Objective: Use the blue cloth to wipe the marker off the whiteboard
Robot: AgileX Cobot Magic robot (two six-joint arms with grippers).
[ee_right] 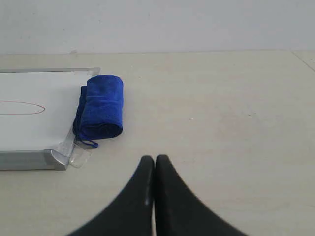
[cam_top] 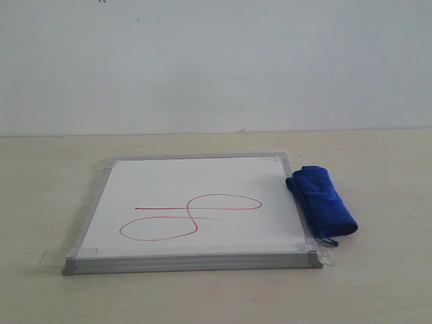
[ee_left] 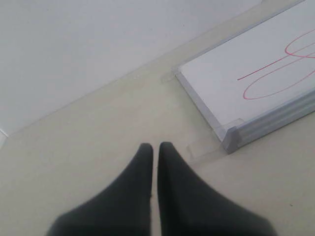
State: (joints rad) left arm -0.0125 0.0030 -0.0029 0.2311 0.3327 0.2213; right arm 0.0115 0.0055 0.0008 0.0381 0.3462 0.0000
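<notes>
The whiteboard [cam_top: 196, 177] lies flat on the table, silver-framed with clear tape at its corners. A thin red marker line [cam_top: 192, 216] loops across it in a sideways figure-eight with a straight stroke. The blue cloth [cam_top: 322, 200], rolled thick, rests against the board's right edge. Neither arm shows in the exterior view. My left gripper [ee_left: 155, 146] is shut with nothing in it, over bare table short of a board corner [ee_left: 231, 140]. My right gripper [ee_right: 155, 159] is also shut and holds nothing, some way from the blue cloth [ee_right: 101, 105].
A pale wall [cam_top: 216, 61] rises behind the beige table [cam_top: 378, 283]. Loose clear tape tabs [cam_top: 48, 256] stick out from the board's corners.
</notes>
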